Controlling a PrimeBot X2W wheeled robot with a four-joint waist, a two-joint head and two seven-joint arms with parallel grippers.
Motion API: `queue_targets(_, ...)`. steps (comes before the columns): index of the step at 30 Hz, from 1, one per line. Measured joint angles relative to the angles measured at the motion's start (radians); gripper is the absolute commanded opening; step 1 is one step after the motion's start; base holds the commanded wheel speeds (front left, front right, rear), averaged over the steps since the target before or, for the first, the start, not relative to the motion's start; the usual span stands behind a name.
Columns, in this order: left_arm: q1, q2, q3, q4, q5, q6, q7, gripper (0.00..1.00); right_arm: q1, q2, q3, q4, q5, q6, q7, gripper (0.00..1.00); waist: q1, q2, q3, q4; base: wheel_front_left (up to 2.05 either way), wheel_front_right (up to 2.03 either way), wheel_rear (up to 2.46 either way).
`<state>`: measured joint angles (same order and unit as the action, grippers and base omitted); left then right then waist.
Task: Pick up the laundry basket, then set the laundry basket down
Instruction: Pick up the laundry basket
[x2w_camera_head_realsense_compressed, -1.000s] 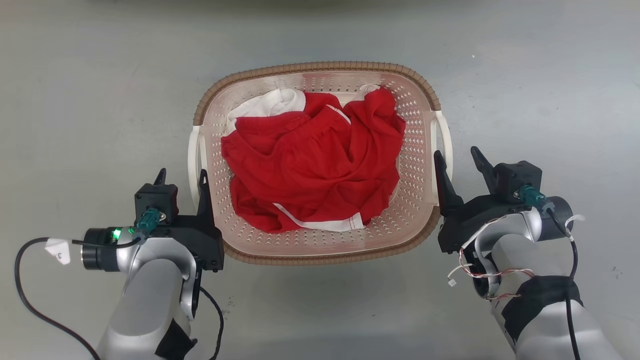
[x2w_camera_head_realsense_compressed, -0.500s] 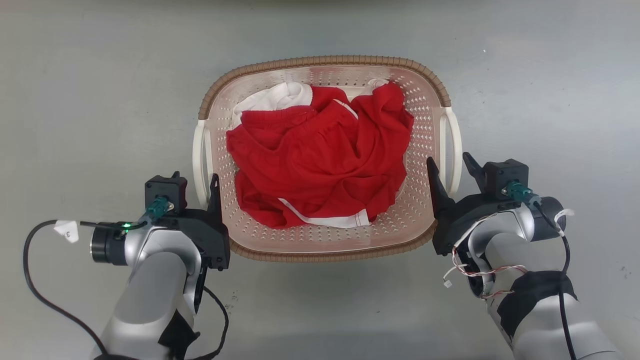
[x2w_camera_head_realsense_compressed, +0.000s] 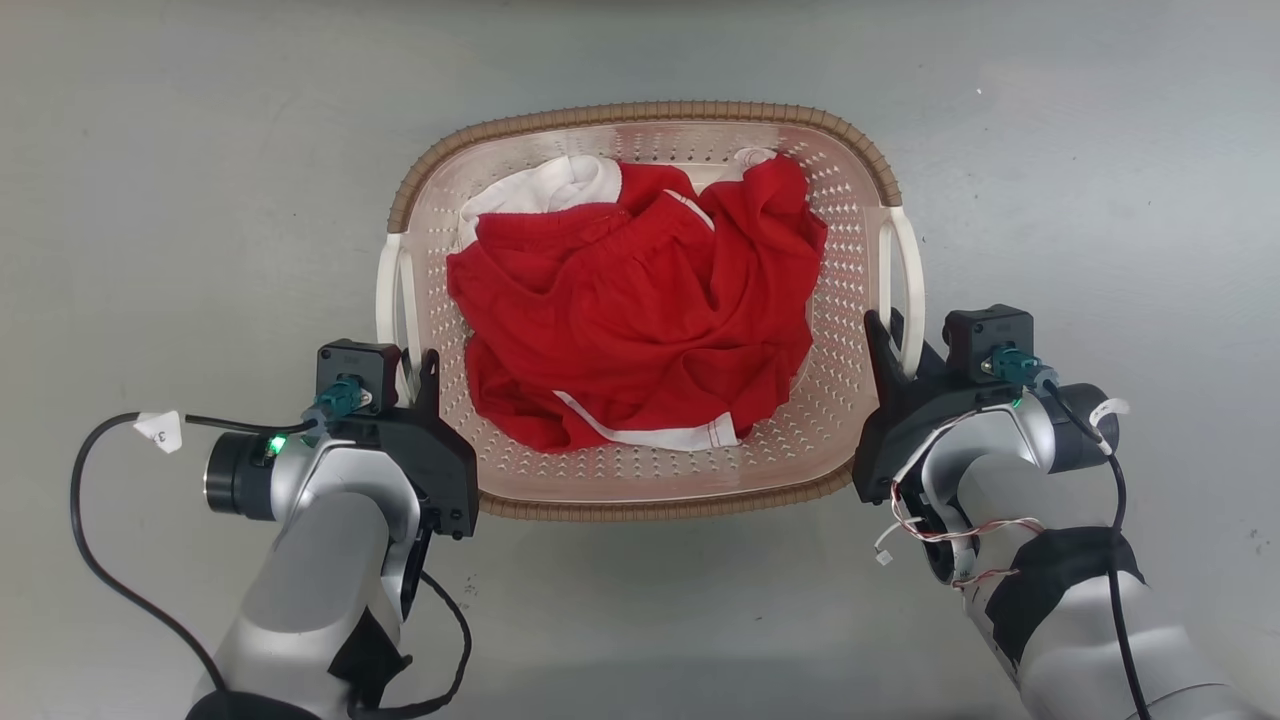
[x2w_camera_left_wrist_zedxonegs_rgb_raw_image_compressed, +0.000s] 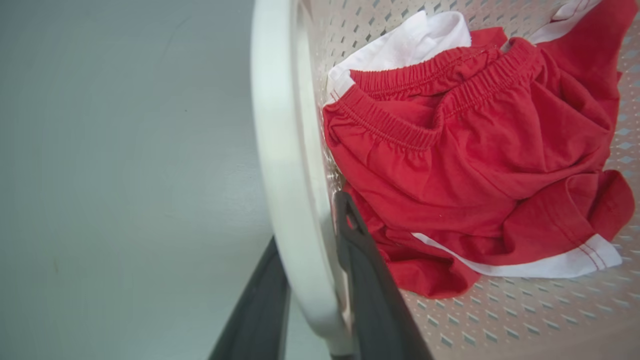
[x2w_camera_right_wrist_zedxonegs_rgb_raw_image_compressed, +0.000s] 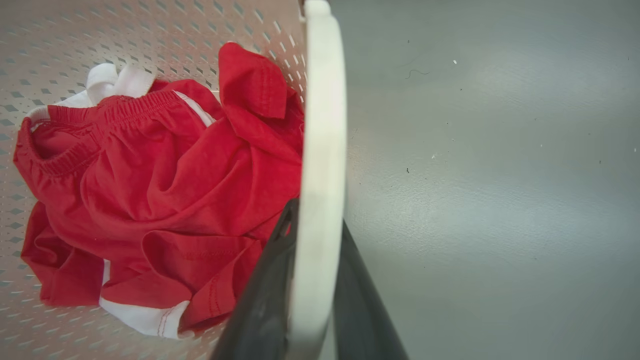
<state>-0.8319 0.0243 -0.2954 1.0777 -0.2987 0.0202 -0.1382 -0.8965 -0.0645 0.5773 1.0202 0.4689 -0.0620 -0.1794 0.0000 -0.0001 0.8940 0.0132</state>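
Observation:
The laundry basket (x2w_camera_head_realsense_compressed: 640, 110), pale and perforated with a brown woven-look rim, sits in the middle of the head view on the grey floor. Red clothes with white trim (x2w_camera_head_realsense_compressed: 640, 320) lie inside it. My left gripper (x2w_camera_head_realsense_compressed: 408, 378) is shut on the basket's white left handle (x2w_camera_head_realsense_compressed: 388, 300). In the left wrist view, the dark fingers (x2w_camera_left_wrist_zedxonegs_rgb_raw_image_compressed: 367, 285) hug both sides of that handle (x2w_camera_left_wrist_zedxonegs_rgb_raw_image_compressed: 280, 150). My right gripper (x2w_camera_head_realsense_compressed: 897, 345) is shut on the white right handle (x2w_camera_head_realsense_compressed: 905, 270). The right wrist view shows its fingers (x2w_camera_right_wrist_zedxonegs_rgb_raw_image_compressed: 265, 300) clamped on that handle (x2w_camera_right_wrist_zedxonegs_rgb_raw_image_compressed: 325, 150).
Bare grey floor (x2w_camera_head_realsense_compressed: 150, 200) surrounds the basket on all sides. A black cable with a white tag (x2w_camera_head_realsense_compressed: 160, 428) trails from my left wrist, and loose wires (x2w_camera_head_realsense_compressed: 930, 530) hang by my right forearm.
Both grippers moved inward toward the basket and went from open beside the handles to shut around them. The basket sits slightly higher and larger in the head view.

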Motion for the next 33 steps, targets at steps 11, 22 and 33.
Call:
queue_targets(11, 0.0, 0.001, -0.044, 0.028, -0.035, -0.001, 0.01, 0.0, -0.008, 0.0, 0.06, 0.022, 0.058, -0.017, 0.029, 0.0, 0.0, 0.0001, -0.027, -0.003, 0.0, 0.0, 0.0)
queue_targets(22, 0.004, 0.005, -0.094, 0.047, -0.081, 0.016, 0.02, 0.0, 0.008, -0.001, 0.119, 0.02, 0.125, -0.027, 0.044, 0.0, 0.0, 0.0001, -0.094, -0.013, 0.0, 0.0, 0.0)
queue_targets(33, 0.065, 0.008, -0.155, 0.06, -0.142, 0.033, 0.04, 0.0, 0.075, -0.003, 0.189, 0.018, 0.198, -0.038, 0.065, 0.0, -0.0002, 0.0, -0.198, -0.026, 0.0, 0.0, 0.0)
